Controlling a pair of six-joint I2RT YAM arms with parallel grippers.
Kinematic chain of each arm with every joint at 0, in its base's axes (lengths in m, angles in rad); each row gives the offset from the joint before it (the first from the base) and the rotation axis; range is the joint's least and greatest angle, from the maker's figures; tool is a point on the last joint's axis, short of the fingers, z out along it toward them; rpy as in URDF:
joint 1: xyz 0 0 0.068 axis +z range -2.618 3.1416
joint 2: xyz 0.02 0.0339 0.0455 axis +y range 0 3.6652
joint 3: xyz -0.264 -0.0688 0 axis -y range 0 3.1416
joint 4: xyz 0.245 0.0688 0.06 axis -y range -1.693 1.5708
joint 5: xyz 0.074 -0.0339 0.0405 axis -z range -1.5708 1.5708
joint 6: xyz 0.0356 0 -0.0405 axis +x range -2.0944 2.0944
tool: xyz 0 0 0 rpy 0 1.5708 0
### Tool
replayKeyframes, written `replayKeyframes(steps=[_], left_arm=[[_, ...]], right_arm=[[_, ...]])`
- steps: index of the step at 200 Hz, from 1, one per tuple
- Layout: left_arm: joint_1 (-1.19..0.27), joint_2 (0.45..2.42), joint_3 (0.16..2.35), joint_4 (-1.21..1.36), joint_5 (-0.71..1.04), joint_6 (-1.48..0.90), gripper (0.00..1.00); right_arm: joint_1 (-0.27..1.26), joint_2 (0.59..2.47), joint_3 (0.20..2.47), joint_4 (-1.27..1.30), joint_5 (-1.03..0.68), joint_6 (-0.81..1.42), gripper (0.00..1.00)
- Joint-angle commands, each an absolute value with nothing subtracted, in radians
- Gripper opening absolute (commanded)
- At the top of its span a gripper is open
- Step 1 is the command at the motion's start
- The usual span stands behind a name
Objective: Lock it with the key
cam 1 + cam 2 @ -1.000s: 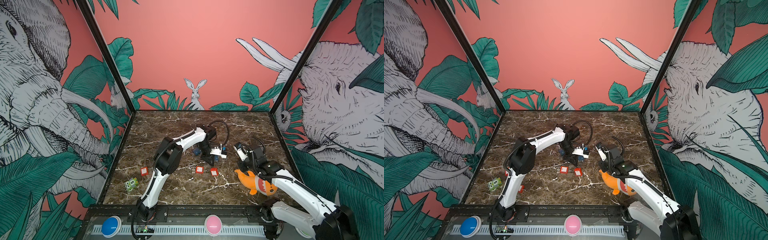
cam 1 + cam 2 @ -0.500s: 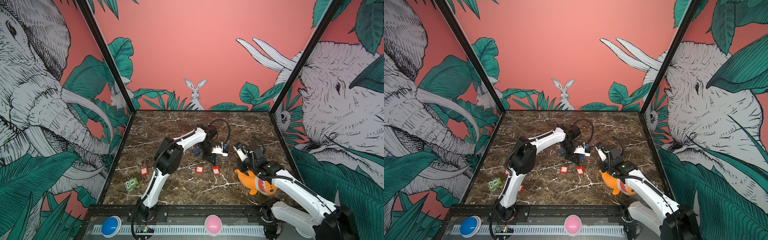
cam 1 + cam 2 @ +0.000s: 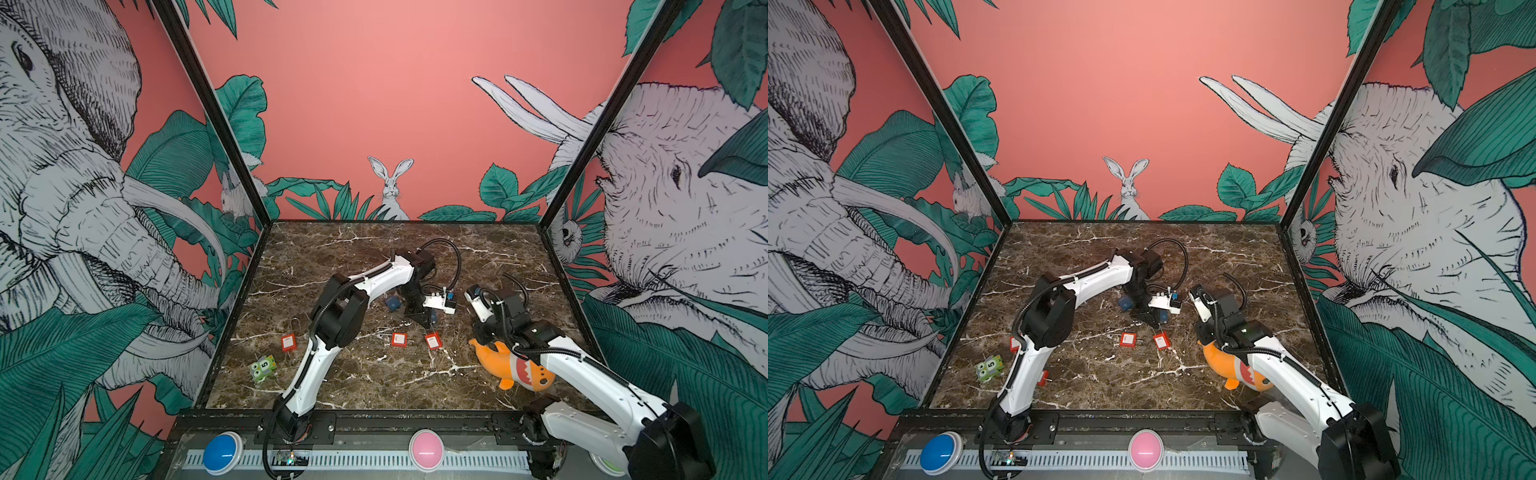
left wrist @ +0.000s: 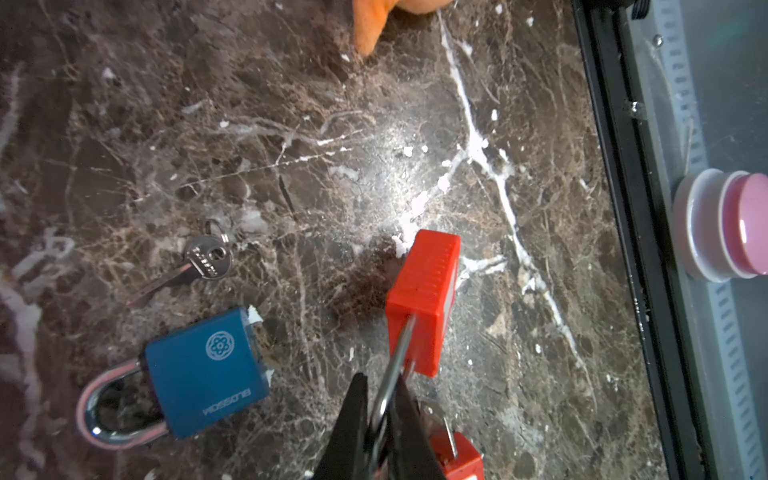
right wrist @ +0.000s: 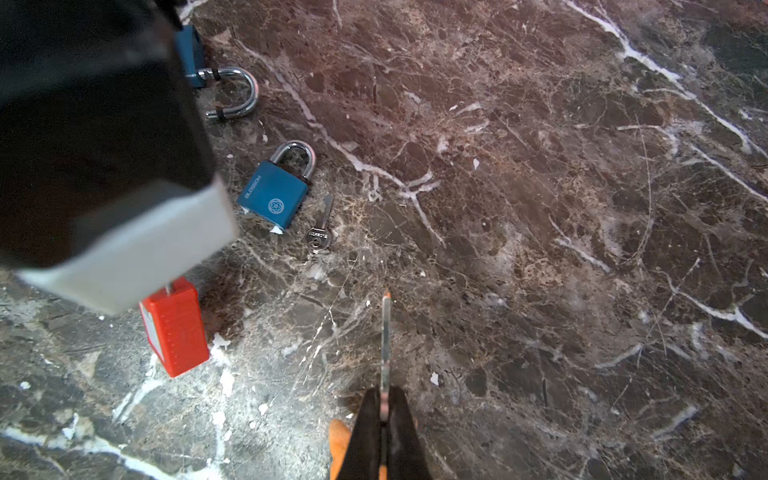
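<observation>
My left gripper (image 4: 384, 401) is shut on the thin steel shackle of a red padlock (image 4: 424, 299). The padlock's body sticks out ahead of the fingertips, low over the marble. In both top views this padlock (image 3: 432, 340) lies just in front of the left gripper (image 3: 424, 321). My right gripper (image 5: 384, 401) is shut on a key (image 5: 386, 332). The key's blade points forward, with the padlock (image 5: 174, 328) only a short way off to its left.
A blue padlock (image 4: 203, 370) and a loose key (image 4: 199, 259) lie beside the held lock. Another blue padlock (image 5: 195, 54) has its shackle open. More red padlocks (image 3: 399, 339) (image 3: 288, 342), an orange plush fish (image 3: 511, 365) and a green number block (image 3: 262, 368) lie on the marble.
The left wrist has turned slightly and the red padlock has shifted a little to the right. The right arm with the key has stayed in place.
</observation>
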State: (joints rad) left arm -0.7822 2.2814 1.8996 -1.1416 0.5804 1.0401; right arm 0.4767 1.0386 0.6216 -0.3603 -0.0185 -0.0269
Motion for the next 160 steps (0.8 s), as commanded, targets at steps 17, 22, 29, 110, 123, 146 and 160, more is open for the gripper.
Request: replayKeyframes(steps=[17, 22, 29, 110, 123, 146, 160], left_arm=[[-0.793, 2.302, 1.931, -1.147, 0.574, 1.052, 0.17], [-0.793, 2.302, 1.932, -1.141, 0.572, 1.048, 0.18], [-0.793, 2.302, 1.935, -1.137, 0.571, 1.045, 0.18], [-0.784, 2.208, 1.879, -0.954, 0.562, 0.925, 0.23], [-0.767, 2.160, 1.827, -0.872, 0.558, 0.872, 0.23], [-0.713, 2.052, 1.660, -0.679, 0.572, 0.769, 0.23], [-0.669, 1.977, 1.556, -0.563, 0.585, 0.727, 0.23]], right_arm=[[0.473, 1.052, 0.652, -0.318, -0.043, -0.005, 0.00], [0.473, 1.056, 0.652, -0.317, -0.041, -0.005, 0.00], [0.473, 1.060, 0.653, -0.318, -0.040, -0.003, 0.00], [0.473, 1.087, 0.685, -0.340, -0.036, 0.040, 0.02], [0.473, 1.094, 0.695, -0.351, -0.046, 0.068, 0.02], [0.474, 1.111, 0.705, -0.362, -0.056, 0.144, 0.02], [0.478, 1.125, 0.711, -0.365, -0.073, 0.191, 0.02]])
